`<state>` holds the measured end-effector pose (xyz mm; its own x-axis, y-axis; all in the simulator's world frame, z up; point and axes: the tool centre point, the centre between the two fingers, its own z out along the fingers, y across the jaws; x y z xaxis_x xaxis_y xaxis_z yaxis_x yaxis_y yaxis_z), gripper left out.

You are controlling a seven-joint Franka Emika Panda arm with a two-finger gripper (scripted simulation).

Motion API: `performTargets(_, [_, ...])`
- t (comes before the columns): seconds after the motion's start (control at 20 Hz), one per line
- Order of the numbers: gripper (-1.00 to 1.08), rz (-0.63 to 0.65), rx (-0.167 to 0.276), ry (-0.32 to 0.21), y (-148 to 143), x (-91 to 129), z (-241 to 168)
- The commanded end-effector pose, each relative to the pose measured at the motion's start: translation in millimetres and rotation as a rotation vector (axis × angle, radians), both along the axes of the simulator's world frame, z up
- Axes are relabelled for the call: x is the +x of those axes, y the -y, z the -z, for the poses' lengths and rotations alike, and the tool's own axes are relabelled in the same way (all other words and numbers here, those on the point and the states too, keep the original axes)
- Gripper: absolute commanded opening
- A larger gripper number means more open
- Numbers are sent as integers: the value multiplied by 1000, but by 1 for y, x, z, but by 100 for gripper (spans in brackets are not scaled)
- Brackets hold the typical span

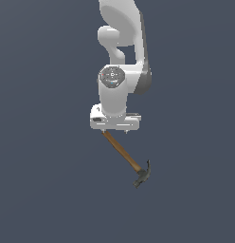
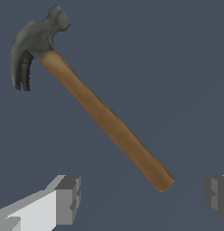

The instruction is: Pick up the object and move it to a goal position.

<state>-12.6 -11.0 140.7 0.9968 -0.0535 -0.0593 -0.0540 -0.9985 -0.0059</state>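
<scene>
Plainly, the grasp hasn't happened yet: the gripper (image 2: 141, 198) hangs spread wide, while the hammer (image 2: 105, 117) lies on the floor below, handle end between the fingers (image 2: 68, 198). Next, I'd guess, descend and pinch.

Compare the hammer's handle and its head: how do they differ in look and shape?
The handle is brown and wood-coloured; the head is dark grey. The handle is a long straight shaft, while the head is short and curved, ending in a split claw. In the wrist view the handle's butt end lies between the two open fingers, ungripped, while the head lies well away from them. Both belong to one hammer lying flat on the surface.
</scene>
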Motion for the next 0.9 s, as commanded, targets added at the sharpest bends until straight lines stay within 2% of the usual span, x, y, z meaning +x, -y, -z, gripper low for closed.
performTargets(0.0, [100, 0, 0, 0, 0, 0, 0])
performTargets(0.45, [100, -70, 12, -5, -21, 1, 0])
performTargets(0.85, [100, -78, 12, -5, -22, 2, 0])
